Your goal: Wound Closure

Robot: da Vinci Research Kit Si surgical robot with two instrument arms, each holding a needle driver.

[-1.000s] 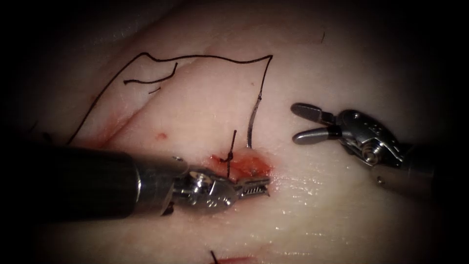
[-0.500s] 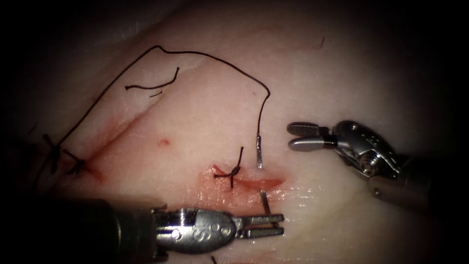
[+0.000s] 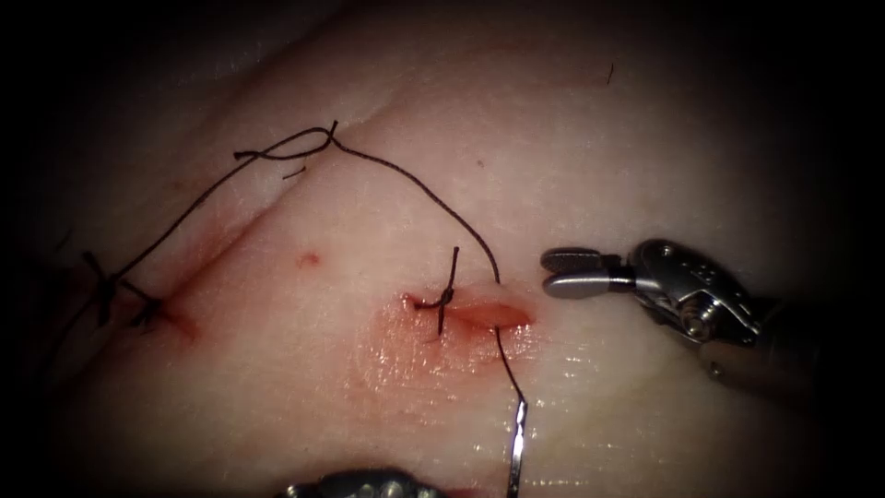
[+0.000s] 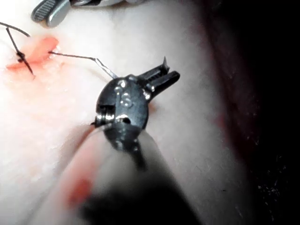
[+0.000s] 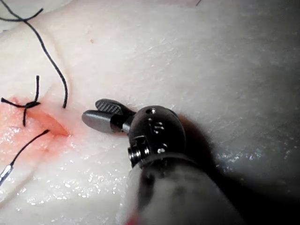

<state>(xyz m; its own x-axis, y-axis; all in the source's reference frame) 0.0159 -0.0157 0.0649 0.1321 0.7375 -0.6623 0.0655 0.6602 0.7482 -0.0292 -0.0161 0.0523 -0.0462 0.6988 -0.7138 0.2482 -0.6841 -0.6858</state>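
Note:
The curved needle (image 3: 514, 456) is out of the tissue, just below the right end of the cut (image 3: 489, 316). In the left wrist view my left tool (image 4: 168, 75) is shut on the needle (image 4: 107, 69) near its tip, which pokes out past the jaws. The left tool's body (image 3: 355, 483) lies at the lower edge. Dark thread (image 3: 415, 180) runs from the needle's tail through the cut and up over the tissue. A tied knot (image 3: 443, 298) sits on the cut. My right tool (image 3: 553, 273) hovers right of the cut, its jaws slightly apart on nothing (image 5: 92, 110).
Older stitches (image 3: 111, 295) close the cut's far left part. A loose thread end (image 3: 277, 152) lies where the long thread crosses. Red fluid (image 3: 406, 355) wets the tissue around the knot.
The left tool drew the needle out below the cut and moved down, pulling thread through. The far thread loop shrank. The right tool's jaws narrowed and it dropped slightly.

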